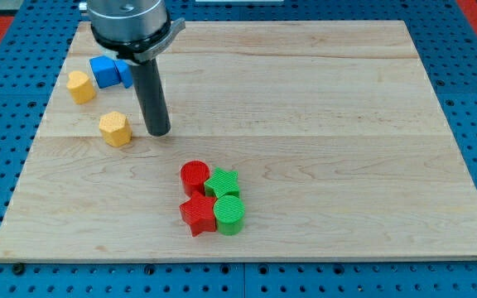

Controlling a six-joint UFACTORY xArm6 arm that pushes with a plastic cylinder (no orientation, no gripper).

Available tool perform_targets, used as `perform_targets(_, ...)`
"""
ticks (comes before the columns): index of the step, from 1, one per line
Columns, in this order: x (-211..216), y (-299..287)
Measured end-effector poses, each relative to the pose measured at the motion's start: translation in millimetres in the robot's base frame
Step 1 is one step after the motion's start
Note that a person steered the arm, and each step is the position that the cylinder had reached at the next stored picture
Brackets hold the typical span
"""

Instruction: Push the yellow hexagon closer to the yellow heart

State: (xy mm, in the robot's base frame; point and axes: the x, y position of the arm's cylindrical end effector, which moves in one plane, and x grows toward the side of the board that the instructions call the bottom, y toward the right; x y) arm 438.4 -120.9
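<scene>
My tip [159, 132] is resting on the surface [321, 99] just to the view's right of the yellow hexagon [116, 129], close but seemingly not touching it. There is no gripper here, only the bare rod, so nothing is being held. The yellow heart [80, 86] is lying near the hexagon, toward the view's upper left, with a blue block [106, 71] just to its right. I judge the approach step is underway. The next move is calling for the tip to get below and right of the hexagon, then push up-left. The red and green blocks [212, 200] are sitting close together.
</scene>
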Motion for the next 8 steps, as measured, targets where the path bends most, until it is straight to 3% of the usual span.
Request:
perform_targets(2,-2.1,-53.8)
perform_targets(4,37.6,-67.6)
perform_targets(6,-11.4,-81.5)
perform_targets(8,2.4,-40.4)
